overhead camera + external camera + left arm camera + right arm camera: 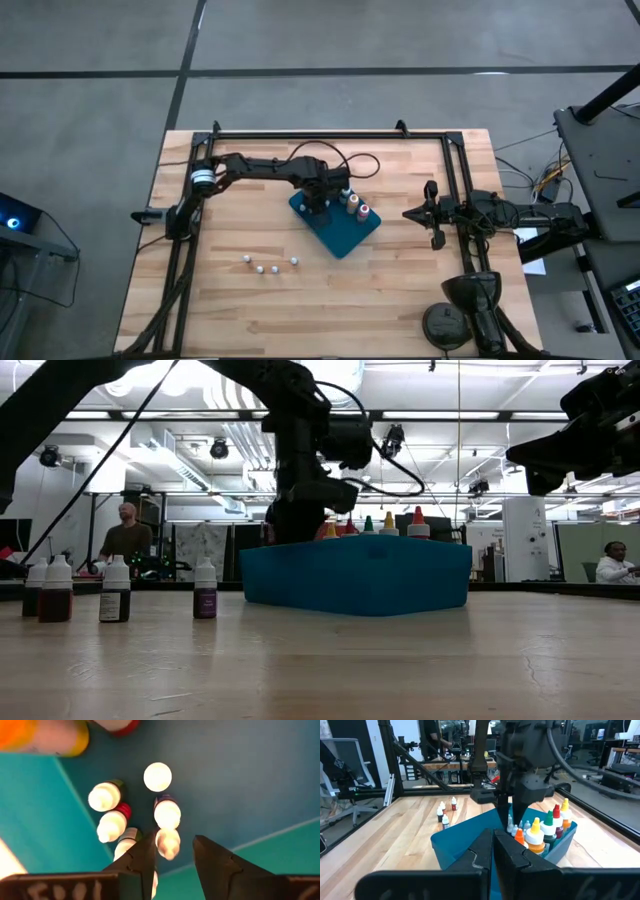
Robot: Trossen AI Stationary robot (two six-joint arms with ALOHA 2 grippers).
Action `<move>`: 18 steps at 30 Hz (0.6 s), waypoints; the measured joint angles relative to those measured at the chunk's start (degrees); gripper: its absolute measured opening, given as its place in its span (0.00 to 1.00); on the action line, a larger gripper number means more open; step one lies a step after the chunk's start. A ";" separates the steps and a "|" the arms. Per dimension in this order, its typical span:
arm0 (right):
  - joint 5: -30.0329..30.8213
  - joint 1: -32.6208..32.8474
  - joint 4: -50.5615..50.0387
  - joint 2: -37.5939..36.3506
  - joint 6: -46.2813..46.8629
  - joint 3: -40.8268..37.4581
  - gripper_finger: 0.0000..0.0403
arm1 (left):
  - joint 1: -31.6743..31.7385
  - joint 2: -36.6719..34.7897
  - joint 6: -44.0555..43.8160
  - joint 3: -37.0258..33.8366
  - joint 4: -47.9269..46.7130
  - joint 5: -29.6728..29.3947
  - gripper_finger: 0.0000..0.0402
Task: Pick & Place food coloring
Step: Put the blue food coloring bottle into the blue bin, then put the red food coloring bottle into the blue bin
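Observation:
The blue tray (pixel 345 240) lies mid-table. In it stand several white-topped food coloring bottles (pixel 157 776) and larger ones with coloured tops (pixel 545 827). My left gripper (pixel 174 842) hangs over the tray's far-left part (pixel 318 205), pointing down, open. One white-topped bottle (pixel 167 842) stands upright on the tray floor below the gap, close to one finger (pixel 145 852); I see no touch. Several more small bottles (pixel 268 266) stand on the wood left of the tray and nearer the front edge. My right gripper (pixel 492 845) waits shut at the table's right (pixel 410 213).
A dark metal frame (pixel 330 133) runs along the table's far and side edges. Bare wood (pixel 330 310) lies in front of the tray. In the low view the loose bottles (pixel 115 588) stand in a row left of the tray (pixel 360 575). People sit in the room behind.

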 joint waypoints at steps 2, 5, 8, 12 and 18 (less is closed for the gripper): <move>0.00 0.00 0.00 0.00 -0.10 0.00 0.02 | 0.01 0.00 -0.04 1.80 -1.70 0.04 0.26; 0.00 0.00 0.00 0.00 -0.02 0.00 0.02 | 0.01 -0.05 -0.17 4.70 -4.64 0.06 0.26; 0.00 0.00 0.01 0.00 0.01 0.00 0.02 | 0.01 -0.09 -0.22 7.44 -7.68 0.13 0.26; 0.00 0.00 0.00 0.00 -0.01 0.00 0.02 | -0.01 -0.18 -0.29 10.14 -10.30 0.34 0.26; 0.00 0.00 0.01 0.00 0.00 0.00 0.02 | -0.78 -1.20 -1.71 10.60 -10.70 1.02 0.26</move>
